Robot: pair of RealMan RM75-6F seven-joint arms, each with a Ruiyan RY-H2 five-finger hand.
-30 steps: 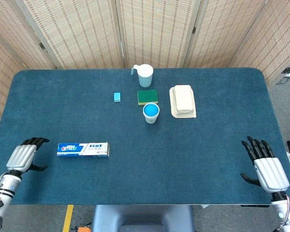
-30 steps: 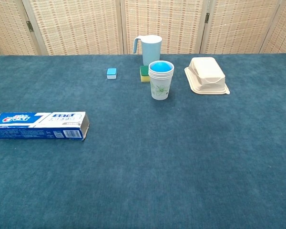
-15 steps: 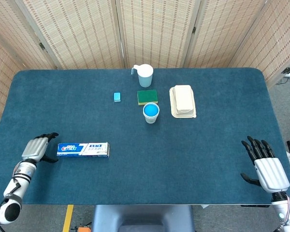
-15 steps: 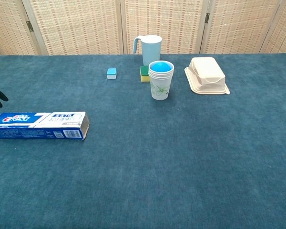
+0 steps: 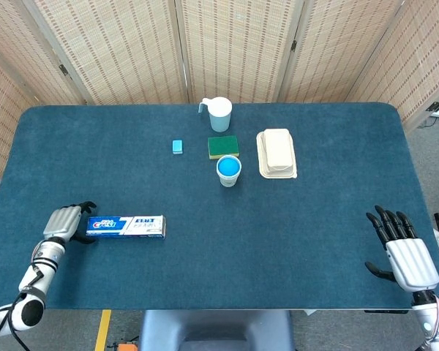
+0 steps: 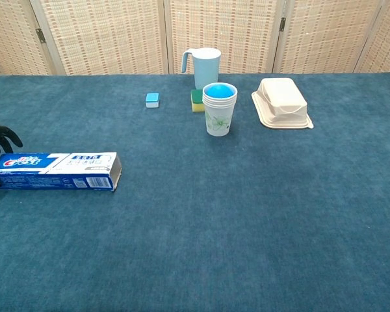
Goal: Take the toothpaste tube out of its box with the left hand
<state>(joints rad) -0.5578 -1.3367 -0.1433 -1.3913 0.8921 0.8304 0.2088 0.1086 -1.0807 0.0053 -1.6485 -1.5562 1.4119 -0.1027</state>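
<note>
On the blue tabletop (image 5: 293, 241), front left: toothpaste box (image 5: 126, 227), lying flat, lengthwise. Left robot hand (image 5: 66, 222) at the box's left end, fingers (image 6: 3, 136) apart around that end, grasp uncertain. Right robot hand (image 5: 404, 252) well right of the box, released, fingers spread. Behind the box, well apart: stacked cups (image 6: 220, 109).

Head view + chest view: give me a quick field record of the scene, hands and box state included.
toothpaste box: lying flat near table's left front, closed as far as visible
left hand: at the box's left end, fingers apart, grip not confirmed
right hand: raised above table, fingers spread, holding nothing
cup stack: upright, mid-table
pitcher: behind green sponge
takeout container: right of the cups
tube: not visible
</note>
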